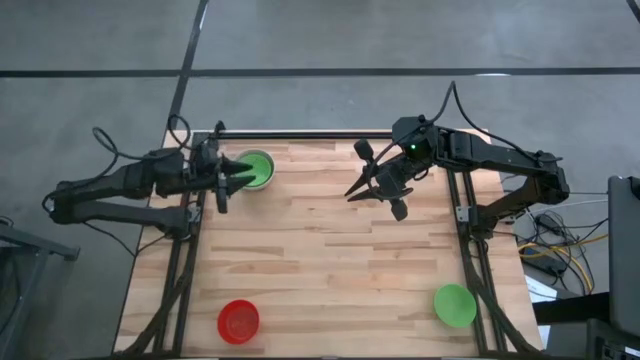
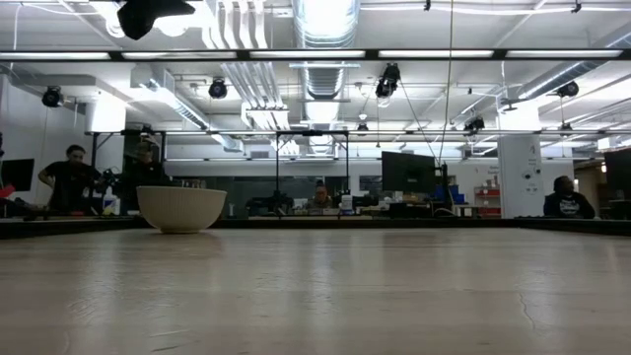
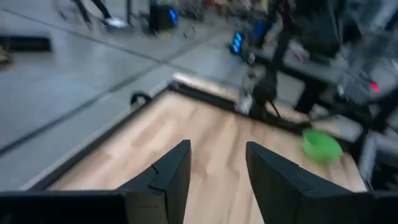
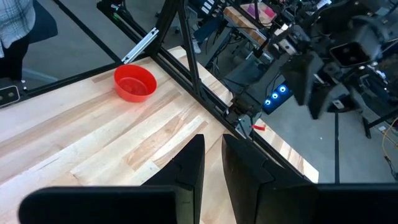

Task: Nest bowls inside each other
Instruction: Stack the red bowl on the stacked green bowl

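A green bowl (image 1: 256,169) sits inside a whitish-grey bowl (image 2: 181,208) at the table's far left. My left gripper (image 1: 243,177) hangs open in the air over the stack's left rim, with nothing between its fingers (image 3: 217,146). A red bowl (image 1: 238,320) stands at the near left and shows in the right wrist view (image 4: 135,82). Another green bowl (image 1: 455,305) stands at the near right (image 3: 321,146). My right gripper (image 1: 352,193) hovers above the far middle of the table. Its fingers stand a narrow gap apart (image 4: 212,138) and hold nothing.
The wooden table (image 1: 330,270) is bare between the bowls. A black rail (image 1: 290,135) runs along its far edge, and frame legs stand at both sides. A person in a plaid sleeve (image 4: 15,25) sits by the table's near side. Other people sit in the room behind (image 2: 69,177).
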Motion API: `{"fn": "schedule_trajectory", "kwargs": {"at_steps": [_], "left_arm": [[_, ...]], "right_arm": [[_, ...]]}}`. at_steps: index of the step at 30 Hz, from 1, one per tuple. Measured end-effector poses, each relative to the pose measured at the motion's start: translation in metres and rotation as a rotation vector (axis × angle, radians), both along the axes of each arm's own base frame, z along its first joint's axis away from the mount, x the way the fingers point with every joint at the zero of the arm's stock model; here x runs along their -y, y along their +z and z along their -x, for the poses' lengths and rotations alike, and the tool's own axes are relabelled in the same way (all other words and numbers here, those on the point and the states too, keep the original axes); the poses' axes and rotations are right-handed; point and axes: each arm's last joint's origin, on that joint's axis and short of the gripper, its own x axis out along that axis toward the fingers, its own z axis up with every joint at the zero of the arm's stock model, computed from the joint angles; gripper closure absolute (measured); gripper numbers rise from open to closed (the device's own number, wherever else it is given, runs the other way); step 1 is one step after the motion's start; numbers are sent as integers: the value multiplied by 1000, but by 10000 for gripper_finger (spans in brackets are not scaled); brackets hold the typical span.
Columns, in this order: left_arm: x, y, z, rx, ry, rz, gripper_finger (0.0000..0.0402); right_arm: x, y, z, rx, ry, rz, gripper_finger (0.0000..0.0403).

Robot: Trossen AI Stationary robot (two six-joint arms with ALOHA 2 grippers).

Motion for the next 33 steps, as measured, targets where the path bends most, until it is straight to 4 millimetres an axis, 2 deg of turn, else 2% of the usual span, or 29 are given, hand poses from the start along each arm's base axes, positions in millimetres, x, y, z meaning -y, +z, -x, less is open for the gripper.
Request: {"fn": "schedule_trajectory", "kwargs": {"at_steps": [7,15,22,29,33], "left_arm": [[5,-7,26,-121,-83,68,243],[11,-10,50,-297,-147,280,243],[16,-8,51,-313,-313,343,243],[20,-17,55,-446,-404,456,243],[22,-18,57,-466,-466,497,243]], "right_arm": [[0,0,0,0,0,0,351],[0,0,0,-1,0,0,351],[0,0,0,0,0,0,351],[0,0,0,1,0,0,351],[0,0,0,0,0,0,351]]}}
